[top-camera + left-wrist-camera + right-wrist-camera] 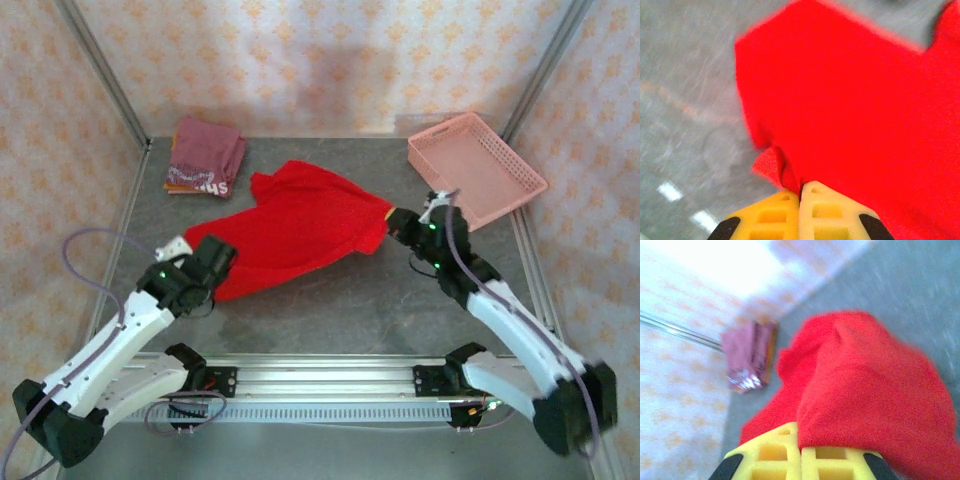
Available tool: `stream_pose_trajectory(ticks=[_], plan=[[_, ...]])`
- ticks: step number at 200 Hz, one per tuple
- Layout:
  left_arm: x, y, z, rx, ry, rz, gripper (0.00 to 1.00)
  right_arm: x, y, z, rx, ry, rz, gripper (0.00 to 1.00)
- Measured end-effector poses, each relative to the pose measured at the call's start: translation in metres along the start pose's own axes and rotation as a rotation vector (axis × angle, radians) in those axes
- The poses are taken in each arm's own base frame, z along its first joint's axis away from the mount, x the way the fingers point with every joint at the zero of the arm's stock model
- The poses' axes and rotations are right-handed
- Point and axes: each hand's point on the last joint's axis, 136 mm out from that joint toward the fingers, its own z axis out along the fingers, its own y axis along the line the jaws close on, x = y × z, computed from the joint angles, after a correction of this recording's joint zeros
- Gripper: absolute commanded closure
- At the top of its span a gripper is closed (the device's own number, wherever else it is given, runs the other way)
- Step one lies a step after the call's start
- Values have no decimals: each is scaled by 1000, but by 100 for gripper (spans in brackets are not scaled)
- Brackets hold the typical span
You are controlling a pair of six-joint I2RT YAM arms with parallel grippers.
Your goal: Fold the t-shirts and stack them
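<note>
The bright red t-shirt point(300, 228) hangs stretched between both arms above the grey table. My left gripper point(222, 262) is shut on its near left corner, the cloth pinched between the yellow fingers point(771, 216). My right gripper point(398, 226) is shut on the shirt's right end, where red cloth point(875, 390) bunches over the fingertips. Folded maroon-pink t-shirt point(207, 150) with white lettering lies at the back left on an orange one point(180, 187), whose edge peeks out below; the pair also appears as a stack point(749, 360) in the right wrist view.
A pink plastic lattice basket point(476, 167) stands at the back right, just behind my right gripper. Patterned walls with metal posts point(102, 70) close in the table. Bare grey tabletop point(340, 305) lies in front of the shirt.
</note>
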Motion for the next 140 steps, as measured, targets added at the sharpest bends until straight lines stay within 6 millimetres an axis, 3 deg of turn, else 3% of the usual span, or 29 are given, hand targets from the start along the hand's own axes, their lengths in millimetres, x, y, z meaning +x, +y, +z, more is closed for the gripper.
stream_pose_trajectory(ticks=[23, 40, 58, 82, 109, 123, 140], plan=[[-48, -43, -36, 80, -100, 68, 100, -41, 42, -49, -83, -140, -111, 100], [-80, -70, -62, 125, -176, 111, 100, -68, 71, -74, -113, -205, -177, 100], [-110, -91, -86, 162, -251, 142, 100, -93, 97, -92, -126, -263, -239, 100], [-143, -105, -114, 194, -334, 152, 100, -123, 121, -105, -94, -312, -301, 100], [-174, -114, -137, 217, -406, 136, 100, -158, 137, -101, -9, -339, -346, 100], [-187, -121, -140, 216, -429, 132, 100, -174, 132, -87, 56, -331, -358, 100], [-195, -136, -128, 198, -427, 143, 100, -183, 117, -53, 133, -279, -364, 100]])
